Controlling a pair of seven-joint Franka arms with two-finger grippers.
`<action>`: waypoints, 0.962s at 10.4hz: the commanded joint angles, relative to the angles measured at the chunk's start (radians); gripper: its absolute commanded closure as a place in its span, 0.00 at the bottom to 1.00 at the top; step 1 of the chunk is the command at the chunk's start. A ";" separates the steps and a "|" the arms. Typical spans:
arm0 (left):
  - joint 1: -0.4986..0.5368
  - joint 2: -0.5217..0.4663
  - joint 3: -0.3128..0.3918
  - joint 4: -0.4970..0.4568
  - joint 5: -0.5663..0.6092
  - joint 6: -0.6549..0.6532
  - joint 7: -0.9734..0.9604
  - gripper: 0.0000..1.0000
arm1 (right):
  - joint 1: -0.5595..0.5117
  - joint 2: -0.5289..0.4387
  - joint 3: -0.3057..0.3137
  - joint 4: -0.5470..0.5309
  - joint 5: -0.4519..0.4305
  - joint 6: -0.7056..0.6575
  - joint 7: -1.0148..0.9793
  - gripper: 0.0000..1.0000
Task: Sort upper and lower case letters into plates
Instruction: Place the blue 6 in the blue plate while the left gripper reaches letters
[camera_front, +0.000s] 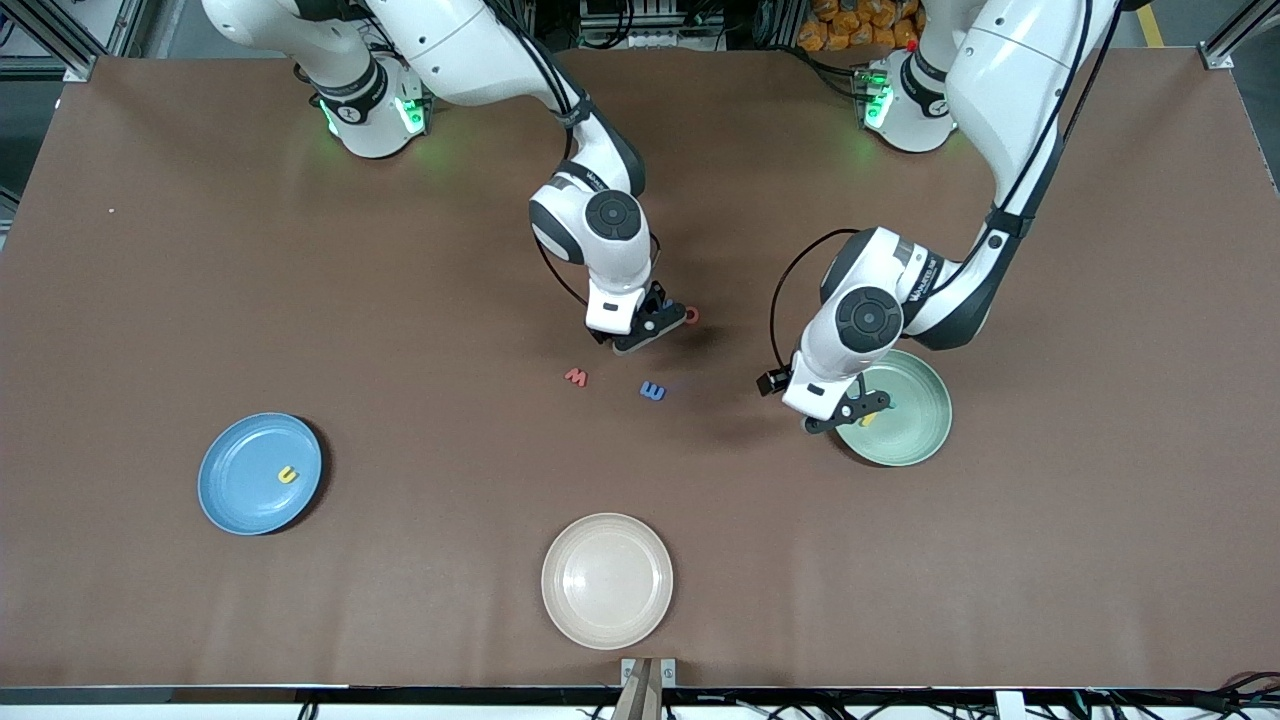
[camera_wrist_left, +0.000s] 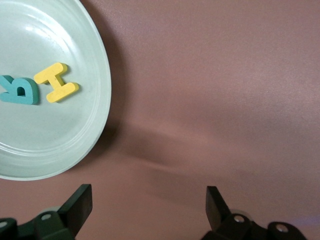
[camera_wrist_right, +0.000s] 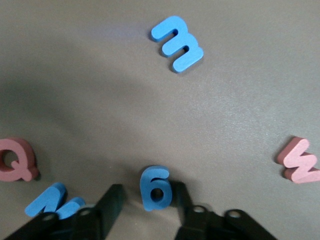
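I am seeing the right end effector (camera_front: 652, 322) sitting low at mid-bench, its fingers (camera_wrist_right: 114, 198) parted around a blue g (camera_wrist_right: 155, 187) that is lying flat and not yet pinched. A blue N (camera_wrist_right: 52, 202) and a red Q (camera_wrist_right: 16, 161) are lying just beside it; a blue m (camera_front: 653, 390) and a red w (camera_front: 576, 376) are lying nearer the camera. The left end effector (camera_front: 860, 408) is hovering over the rim of the green plate (camera_front: 920, 425), spread wide and holding nothing. A yellow H (camera_wrist_left: 56, 82) and a teal R (camera_wrist_left: 20, 90) are resting in that plate. A yellow u (camera_front: 288, 475) is lying in the blue plate (camera_front: 235, 480). The beige plate (camera_front: 607, 580) is sitting nearest the camera.
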 joint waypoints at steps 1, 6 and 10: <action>-0.010 0.006 0.003 0.017 0.009 -0.019 -0.032 0.00 | -0.036 -0.026 0.010 -0.013 0.018 -0.015 -0.010 1.00; -0.039 0.017 0.002 0.047 0.009 -0.019 -0.086 0.00 | -0.207 -0.115 0.001 -0.004 0.018 -0.084 -0.010 1.00; -0.224 0.034 0.003 0.095 0.009 -0.019 -0.322 0.00 | -0.550 -0.138 -0.002 0.027 0.007 -0.187 -0.057 1.00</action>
